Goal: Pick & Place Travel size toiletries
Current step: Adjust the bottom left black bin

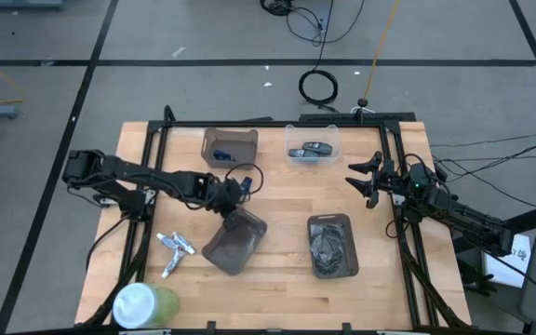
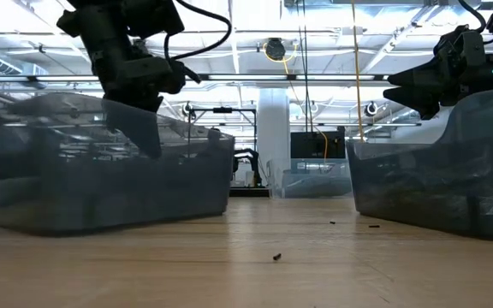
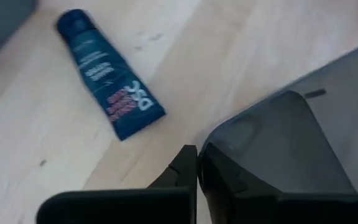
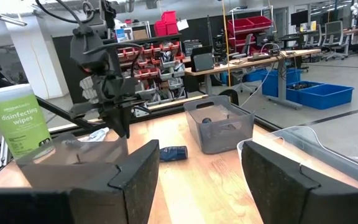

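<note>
Even, bright overhead light fills the scene, and the pale wooden tabletop [image 1: 277, 209] shows only soft, short shadows beside the dark translucent plastic bins on it. In the low view, long ceiling strip lights glare white behind the bins, leaving the black left arm above them as a dark silhouette; the tabletop nearest the lens is soft. The left wrist view is blurred throughout, the dark blue squeeze tube [image 3: 109, 73] on the tabletop smeared at its edges. The right wrist view is sharp far off, its near fingers [image 4: 138, 177] blurred.
</note>
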Controlling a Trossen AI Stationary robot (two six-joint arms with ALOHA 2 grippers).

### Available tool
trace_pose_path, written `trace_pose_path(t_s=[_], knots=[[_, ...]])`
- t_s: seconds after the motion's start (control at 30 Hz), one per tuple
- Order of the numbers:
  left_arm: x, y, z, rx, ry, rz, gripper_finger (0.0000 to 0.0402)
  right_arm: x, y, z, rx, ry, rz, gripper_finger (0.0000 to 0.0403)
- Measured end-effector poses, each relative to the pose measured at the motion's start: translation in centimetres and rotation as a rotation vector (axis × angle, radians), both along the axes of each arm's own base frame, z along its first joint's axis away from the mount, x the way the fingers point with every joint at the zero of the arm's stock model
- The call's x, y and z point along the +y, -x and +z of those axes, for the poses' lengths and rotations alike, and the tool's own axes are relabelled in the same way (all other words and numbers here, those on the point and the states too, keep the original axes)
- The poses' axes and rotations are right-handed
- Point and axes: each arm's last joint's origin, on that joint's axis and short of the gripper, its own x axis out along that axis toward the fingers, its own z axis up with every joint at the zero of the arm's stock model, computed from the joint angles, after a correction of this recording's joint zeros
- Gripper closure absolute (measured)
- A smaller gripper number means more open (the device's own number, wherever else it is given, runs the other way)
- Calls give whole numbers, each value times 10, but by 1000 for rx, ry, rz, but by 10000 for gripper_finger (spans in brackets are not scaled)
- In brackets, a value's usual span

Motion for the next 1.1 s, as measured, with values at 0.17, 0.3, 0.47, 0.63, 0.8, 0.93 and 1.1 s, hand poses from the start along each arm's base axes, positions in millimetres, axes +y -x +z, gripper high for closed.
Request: trace_pose_path(t_s=[0.17,0.3,0.47,0.63,0.8,0.93,1.1], knots=[[-4,5,-2,23,2,183,399,0,0,0,0,0,0,187],[-13,10,-3,37,34,324,400,0,0,0,0,0,0,185],[-31,15,-4,35,79,439,401,0,0,0,0,0,0,184],[-55,20,-4,33,131,445,401,0,0,0,0,0,0,186],[-73,28,-5,56,160,480,401,0,0,0,0,0,0,186],[-82,33,-5,53,166,500,401,0,0,0,0,0,0,187],[-81,32,-6,55,164,497,401,0,0,0,0,0,0,184]])
